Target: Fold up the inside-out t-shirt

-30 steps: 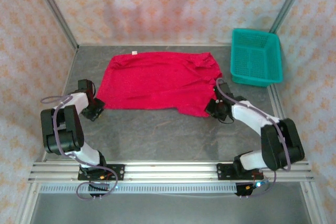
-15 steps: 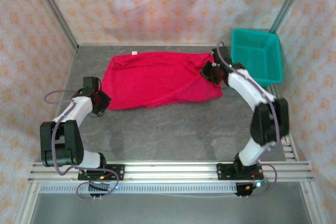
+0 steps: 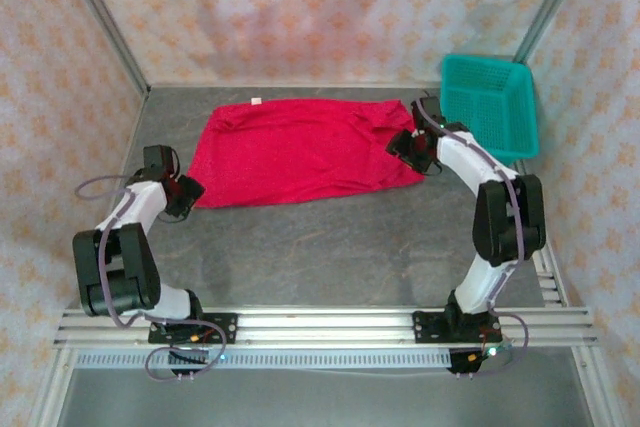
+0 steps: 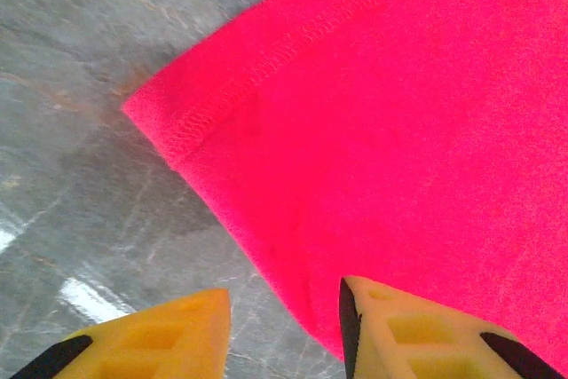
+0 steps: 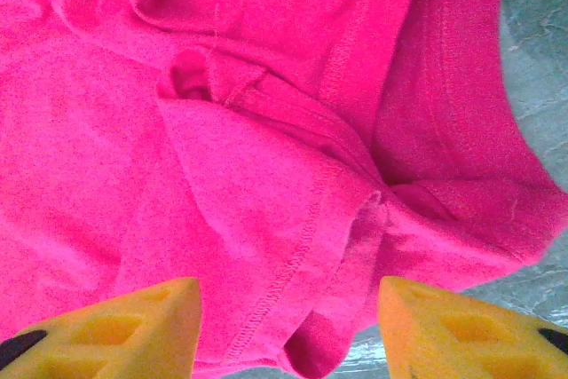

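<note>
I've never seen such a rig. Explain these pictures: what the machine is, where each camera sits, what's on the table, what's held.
These are two robot arms bolted at the near edge of a grey table. The wide picture comes from a fixed camera above and behind them. The two close-ups come from cameras on the wrists, so the yellow wedges are each hand's own fingers. A red t-shirt lies spread on the table, with a teal basket at the far right. The left hand sits at the shirt's left corner, and the right hand is over its bunched right end. Both hands are open and nothing is held.
</note>
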You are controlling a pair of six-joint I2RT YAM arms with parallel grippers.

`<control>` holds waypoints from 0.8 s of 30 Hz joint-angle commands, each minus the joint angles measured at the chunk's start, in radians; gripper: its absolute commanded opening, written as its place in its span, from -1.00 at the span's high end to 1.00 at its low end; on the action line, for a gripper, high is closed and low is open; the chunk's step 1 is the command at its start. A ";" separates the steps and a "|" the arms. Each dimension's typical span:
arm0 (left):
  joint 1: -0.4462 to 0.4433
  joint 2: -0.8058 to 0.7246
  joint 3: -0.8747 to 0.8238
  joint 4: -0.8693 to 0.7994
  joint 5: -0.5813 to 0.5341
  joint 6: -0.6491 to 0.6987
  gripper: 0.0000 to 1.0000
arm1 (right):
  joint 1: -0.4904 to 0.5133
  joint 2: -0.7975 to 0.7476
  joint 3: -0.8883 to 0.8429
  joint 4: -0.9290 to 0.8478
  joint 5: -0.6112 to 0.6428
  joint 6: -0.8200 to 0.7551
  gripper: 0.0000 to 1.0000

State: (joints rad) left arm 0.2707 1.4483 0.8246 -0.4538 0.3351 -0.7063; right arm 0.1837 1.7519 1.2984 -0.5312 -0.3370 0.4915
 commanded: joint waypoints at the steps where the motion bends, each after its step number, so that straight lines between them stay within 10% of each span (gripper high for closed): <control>1: 0.024 0.054 0.042 0.019 0.072 0.008 0.19 | -0.022 0.026 -0.015 0.041 0.042 -0.022 -0.10; 13: 0.075 0.120 0.048 0.073 0.064 -0.028 0.05 | -0.033 0.192 0.131 0.019 0.050 -0.050 0.00; 20: 0.076 0.157 0.055 0.080 0.046 -0.025 0.07 | -0.033 0.195 0.128 0.027 0.028 -0.033 0.86; 24: 0.076 0.146 0.045 0.081 0.038 -0.028 0.09 | -0.035 0.135 0.100 -0.006 0.027 -0.039 1.00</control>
State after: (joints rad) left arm 0.3412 1.6016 0.8524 -0.3840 0.4030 -0.7296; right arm 0.1513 1.9457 1.4029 -0.5022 -0.3149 0.4561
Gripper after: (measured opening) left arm 0.456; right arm 0.068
